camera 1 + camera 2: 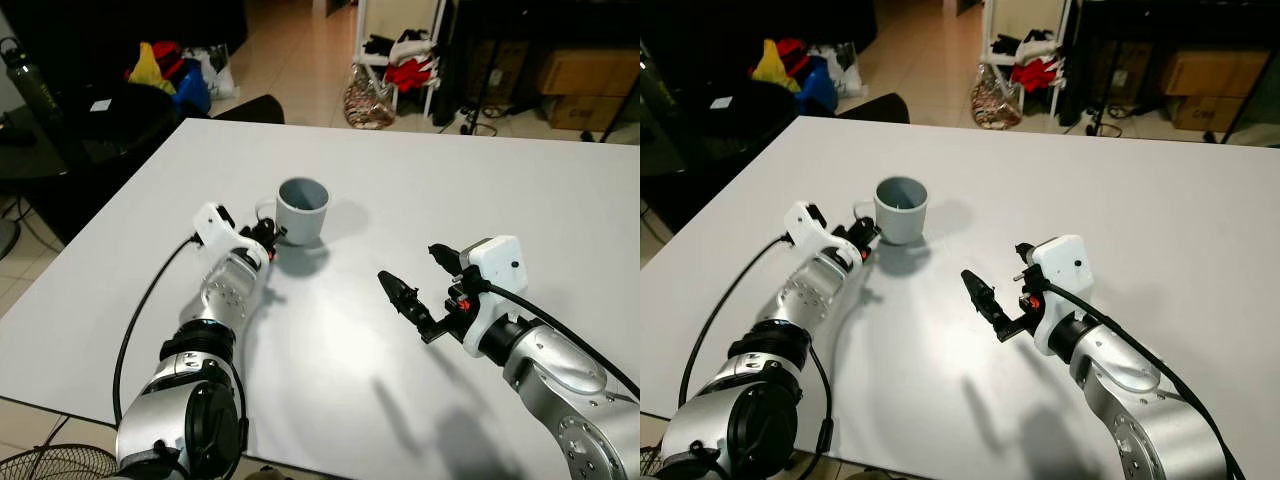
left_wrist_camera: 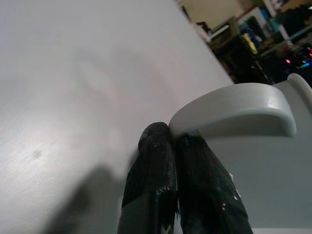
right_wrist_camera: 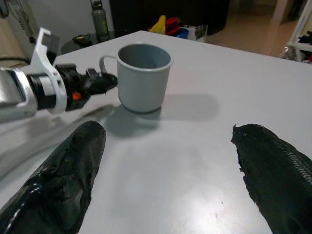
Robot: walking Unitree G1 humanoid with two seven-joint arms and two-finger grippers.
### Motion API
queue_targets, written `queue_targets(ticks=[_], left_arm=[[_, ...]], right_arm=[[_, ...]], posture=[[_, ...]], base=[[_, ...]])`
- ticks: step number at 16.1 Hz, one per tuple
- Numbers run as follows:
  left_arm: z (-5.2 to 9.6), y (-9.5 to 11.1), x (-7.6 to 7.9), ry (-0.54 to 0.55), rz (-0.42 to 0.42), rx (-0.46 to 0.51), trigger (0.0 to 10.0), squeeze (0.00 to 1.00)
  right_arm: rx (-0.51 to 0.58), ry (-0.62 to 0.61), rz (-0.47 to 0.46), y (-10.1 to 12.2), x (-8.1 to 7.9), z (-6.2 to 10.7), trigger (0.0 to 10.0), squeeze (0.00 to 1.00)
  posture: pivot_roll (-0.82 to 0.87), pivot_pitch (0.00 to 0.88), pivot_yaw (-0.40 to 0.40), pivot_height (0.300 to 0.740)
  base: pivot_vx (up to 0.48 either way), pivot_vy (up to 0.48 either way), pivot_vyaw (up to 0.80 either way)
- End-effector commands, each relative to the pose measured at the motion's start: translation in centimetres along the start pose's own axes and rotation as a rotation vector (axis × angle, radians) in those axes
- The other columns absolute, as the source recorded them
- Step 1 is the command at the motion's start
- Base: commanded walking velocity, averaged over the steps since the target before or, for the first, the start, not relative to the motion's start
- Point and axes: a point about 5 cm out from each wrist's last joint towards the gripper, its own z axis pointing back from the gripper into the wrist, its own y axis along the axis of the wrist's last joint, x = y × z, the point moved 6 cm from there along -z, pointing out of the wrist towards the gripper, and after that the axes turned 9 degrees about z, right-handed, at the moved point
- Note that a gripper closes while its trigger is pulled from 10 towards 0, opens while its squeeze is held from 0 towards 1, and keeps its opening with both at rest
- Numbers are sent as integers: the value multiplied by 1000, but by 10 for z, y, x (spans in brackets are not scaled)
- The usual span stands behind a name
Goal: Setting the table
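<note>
Upright grey mug (image 1: 302, 208), inside unclear

Grey plastic mug (image 1: 302, 209) held upright just above the white table (image 1: 500, 200).
It hangs open and empty from the left gripper, its curved handle (image 2: 234, 109) turned toward the robot's left side.

The left arm reaches forward, its left gripper (image 1: 268, 238) with fingers pressed together. The right gripper (image 1: 422, 280) hovers with fingers spread wide apart.
</note>
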Motion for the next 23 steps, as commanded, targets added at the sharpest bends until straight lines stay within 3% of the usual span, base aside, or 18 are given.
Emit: queue_targets(ticks=[1, 6, 7, 8, 9, 12, 15, 18, 21, 22, 23], left_arm=[[-3, -4, 3, -7, 18, 8, 10000, 0], [-3, -12, -5, 19, -4, 17, 10000, 0], [-3, -13, -9, 38, -11, 15, 10000, 369], [-3, -13, -10, 43, -13, 16, 10000, 369], [-3, -14, -11, 45, -12, 11, 10000, 1000], [-3, -17, -11, 38, -43, -14, 10000, 1000], [-2, -16, -16, 53, -47, -10, 10000, 1000], [0, -10, -21, 42, -38, 4, 10000, 1000], [10, 5, -31, -48, 0, 40, 10000, 988], [12, 6, -33, -62, -5, 42, 10000, 55], [23, 6, -34, -123, -21, 43, 10000, 0]], right_arm=[[2, 23, -3, 2, -6, 2, 10000, 0], [-2, 43, 3, 2, -11, 6, 10000, 0], [-7, 60, -7, 1, -14, 8, 10000, 0], [-8, 66, -11, 0, -15, 8, 10000, 0], [-4, 97, -25, 1, -20, 9, 10000, 0], [-3, 232, -59, 4, -37, 16, 10000, 0], [-17, 274, -68, 3, -43, 18, 10000, 0], [-20, 275, -68, 3, -42, 18, 10000, 0], [-13, 238, -92, 2, -38, 21, 10000, 0], [-13, 235, -98, 1, -39, 21, 10000, 0], [-19, 230, -109, -3, -40, 23, 10000, 0]], posture=[[-61, 0, 108, 740], [-78, 0, 119, 740], [-78, 0, 119, 740], [-78, 0, 119, 740], [-78, 0, 119, 740], [-76, 0, 115, 740], [-70, 0, 108, 740], [-65, 0, 107, 740], [-55, 0, 120, 740], [-52, 0, 119, 740], [-38, 0, 117, 740]], base=[[0, 0, 0], [0, 0, 0], [0, 0, 0], [0, 0, 0], [0, 0, 0], [0, 0, 0], [0, 0, 0], [0, 0, 0], [0, 0, 0], [0, 0, 0], [0, 0, 0]])
